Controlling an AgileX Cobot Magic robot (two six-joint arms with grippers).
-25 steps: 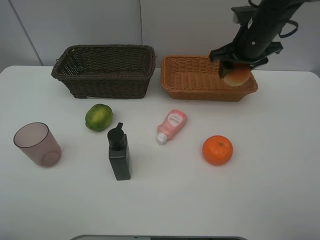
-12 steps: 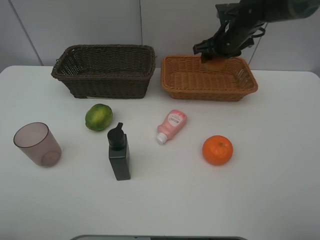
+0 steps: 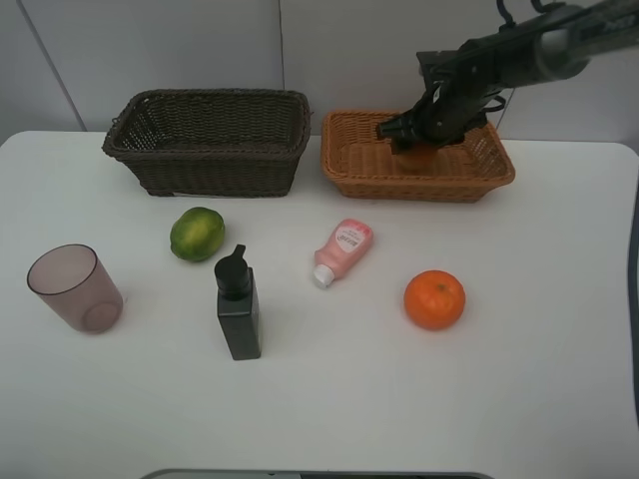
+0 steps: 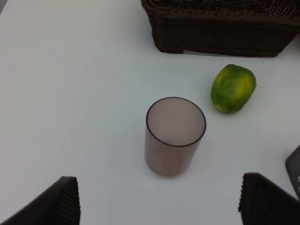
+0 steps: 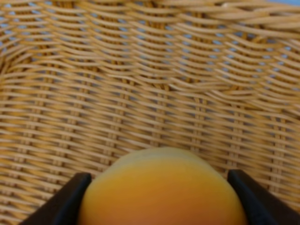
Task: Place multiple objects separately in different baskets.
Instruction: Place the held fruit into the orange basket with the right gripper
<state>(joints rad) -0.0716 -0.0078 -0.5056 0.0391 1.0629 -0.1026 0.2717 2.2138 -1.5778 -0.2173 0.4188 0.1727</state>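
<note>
peach (image 3: pixel 420 153) in light basket (image 3: pixel 351 172), table's (image 3: pixel 539 379) far edge
exterior high: right gripper (image 3: pixel 413 144) pinches peach inside light basket. left wrist: left gripper (image 4: pixel 159 200) spread wide facing cup (image 4: pixel 173 140), green fruit (image 4: pixel 233 87) near. right wrist: fingers (image 5: pixel 61 201) clasp peach (image 5: pixel 161 185), light basket (image 5: pixel 150 70) behind.

High camera overlooks the table (image 3: pixel 539 379); wrist cameras closely face cup (image 4: pixel 174 136) and tan basket (image 5: pixel 150 70).

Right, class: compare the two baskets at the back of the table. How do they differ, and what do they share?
The dark basket is brown; the light basket is orange-tan. The dark basket is deeper; the light basket is shallower. The right gripper holds a peach in the light basket; nothing reaches into the dark basket. Both are woven, rectangular and stand side by side.
</note>
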